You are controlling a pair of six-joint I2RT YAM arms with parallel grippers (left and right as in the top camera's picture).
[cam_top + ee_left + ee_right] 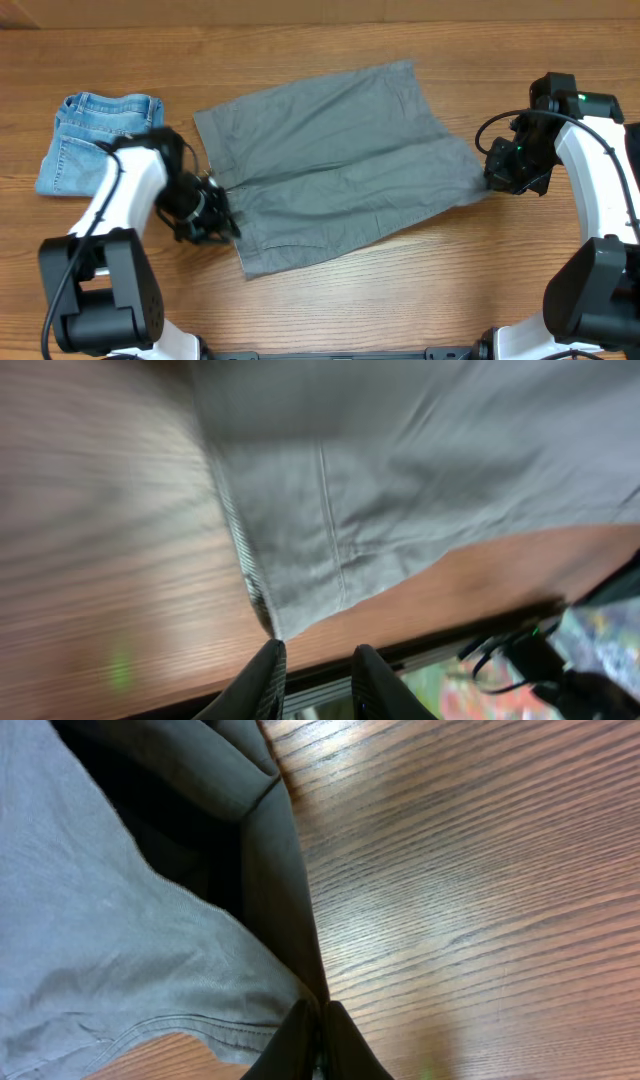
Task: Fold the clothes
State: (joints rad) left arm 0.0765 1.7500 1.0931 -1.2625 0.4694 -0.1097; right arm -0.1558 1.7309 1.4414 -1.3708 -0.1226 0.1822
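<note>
Grey shorts (340,160) are spread flat across the middle of a wooden table (300,40), stretched between two robot arms, one at each end of the cloth.

The left gripper (317,652) is seen low at the near-left border of the shorts. Its two fingers (268,678) are parted, with a bare gap between them through which only the table's front edge is visible. A corner of the grey cloth lies ahead of the tip of one finger, a few centimetres below it, and no cloth is caught between the two. A stitched edge of the shorts runs away from that corner, straight ahead of the gripper.

The right gripper (322,1020) is placed at the opposite end of the shorts. Its fingers are pressed together on the hem, which is drawn to a point right at their tips. Ahead of the gripper and to one side, the cloth is raised slightly off the wood, and a dark opening between its layers is exposed. Bare table is seen on the other side.

Denim shorts (100,140) are laid in a small folded bundle beyond the left gripper, on the side away from the grey shorts and apart from them. The left arm's white link passes over the bundle's near corner in the overhead view.
</note>
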